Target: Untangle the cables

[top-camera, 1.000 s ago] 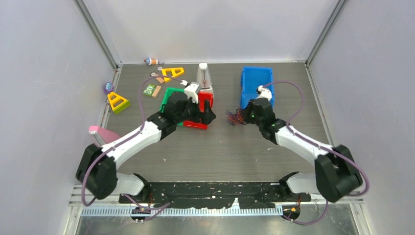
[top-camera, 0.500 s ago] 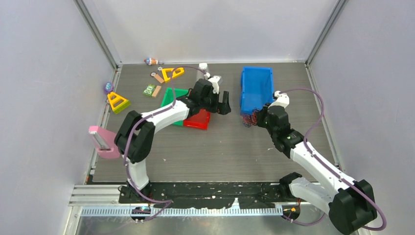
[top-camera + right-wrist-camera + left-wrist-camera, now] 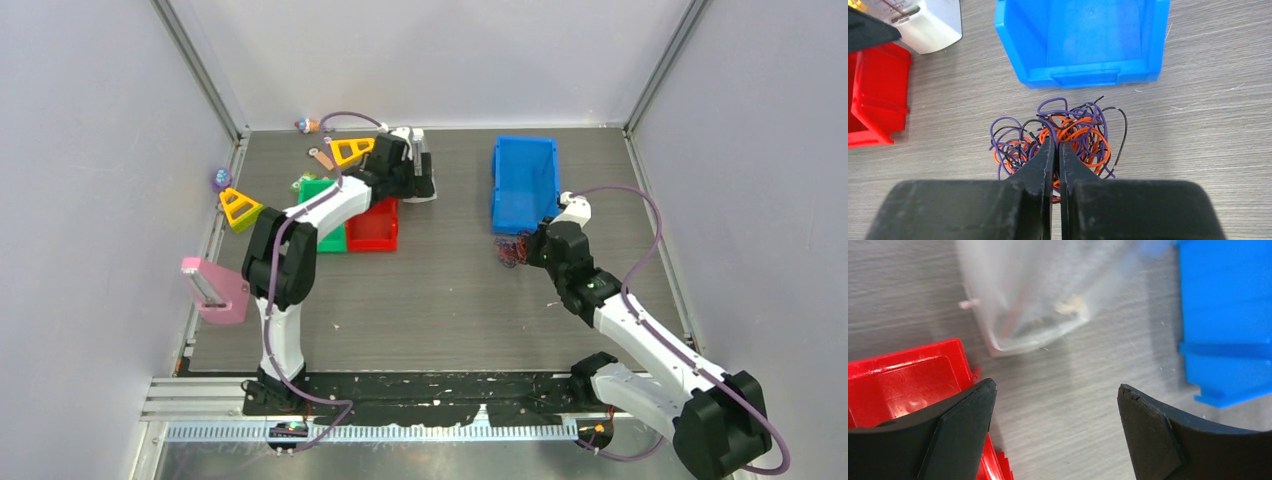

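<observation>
The cables (image 3: 1083,135) are a small tangled clump of orange, purple and black strands held up above the table just in front of the blue bin (image 3: 1083,45). My right gripper (image 3: 1056,142) is shut on the cables, with its fingertips pinching strands in the middle of the clump. In the top view the cables (image 3: 510,250) lie at the tip of the right gripper (image 3: 526,248). My left gripper (image 3: 1055,390) is open and empty over bare table. In the top view the left gripper (image 3: 420,183) is far back, away from the cables.
A red bin (image 3: 375,225) stands beside a green bin (image 3: 320,215); the red bin (image 3: 908,380) is by my left finger. A white translucent box (image 3: 1033,305) stands ahead of the left gripper. Yellow triangles (image 3: 240,208), small toys and a pink object (image 3: 215,290) lie at the left.
My left arm has swung from the red bin to the back by the white box, and the red bin now sits further left. My right gripper carried the cables a little to the right.
</observation>
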`<state>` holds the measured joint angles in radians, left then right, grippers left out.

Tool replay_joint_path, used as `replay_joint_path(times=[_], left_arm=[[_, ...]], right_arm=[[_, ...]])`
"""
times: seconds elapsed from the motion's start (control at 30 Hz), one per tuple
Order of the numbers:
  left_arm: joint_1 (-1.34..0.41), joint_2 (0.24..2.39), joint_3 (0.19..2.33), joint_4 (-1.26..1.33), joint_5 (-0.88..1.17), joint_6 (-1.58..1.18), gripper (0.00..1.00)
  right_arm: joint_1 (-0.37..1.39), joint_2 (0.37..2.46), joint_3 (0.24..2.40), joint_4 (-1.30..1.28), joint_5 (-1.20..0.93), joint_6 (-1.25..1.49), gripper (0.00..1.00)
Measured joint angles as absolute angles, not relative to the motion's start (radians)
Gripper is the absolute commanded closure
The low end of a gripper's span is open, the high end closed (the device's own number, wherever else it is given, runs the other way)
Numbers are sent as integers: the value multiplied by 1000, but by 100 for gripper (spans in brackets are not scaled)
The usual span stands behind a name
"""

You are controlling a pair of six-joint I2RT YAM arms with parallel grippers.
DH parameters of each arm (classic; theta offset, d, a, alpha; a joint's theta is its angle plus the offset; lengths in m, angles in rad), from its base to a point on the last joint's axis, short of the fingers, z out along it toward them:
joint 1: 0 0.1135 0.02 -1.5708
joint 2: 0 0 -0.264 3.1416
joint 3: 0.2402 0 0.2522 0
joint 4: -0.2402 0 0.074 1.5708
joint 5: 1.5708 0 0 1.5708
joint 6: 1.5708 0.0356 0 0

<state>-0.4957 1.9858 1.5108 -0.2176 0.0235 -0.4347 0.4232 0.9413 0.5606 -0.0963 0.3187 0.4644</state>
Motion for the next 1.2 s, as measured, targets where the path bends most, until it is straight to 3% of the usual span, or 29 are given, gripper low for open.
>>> replay_joint_path(times=[0.2,0.4,0.7,0.83,1.2], left_arm=[[-464,1966,1491,-215,39,-404,7],[-553,1742,1273,-192,89,-384,9],[-573,1418,847,96,263,-376,12],[-580,1420,687,200,369,-379,11],[-629,1524,652,503,552,-478,8]], right_arm=[[421,964,555,-75,224,439,95],[422,1081,569,-1,36,417,95],[448,1177,580,142,-218,425,95],[453,1183,580,198,-290,451,94],[501,1213,554,309,-337,509,95]])
